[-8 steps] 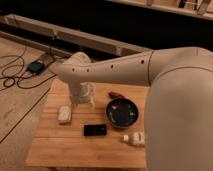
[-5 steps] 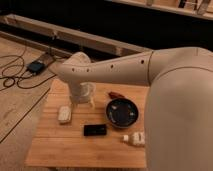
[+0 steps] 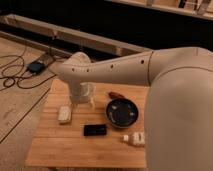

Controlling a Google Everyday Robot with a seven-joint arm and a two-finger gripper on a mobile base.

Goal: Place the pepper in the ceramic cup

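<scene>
The pepper (image 3: pixel 116 94) is small and dark red. It lies on the wooden table (image 3: pixel 60 150) just behind the far left rim of the round dark bowl (image 3: pixel 122 112). A pale whitish shape under my wrist, left of the pepper, is my own gripper. My white arm reaches in from the right and bends down at the far left of the table. The gripper (image 3: pixel 81 96) hangs there, well above the table and about a hand's width left of the pepper.
A small white block (image 3: pixel 64 114) lies at the table's left. A flat black object (image 3: pixel 95 130) lies near the middle front, and a small white item (image 3: pixel 135 139) at the front right. Cables and a dark box (image 3: pixel 36 66) lie on the floor at left.
</scene>
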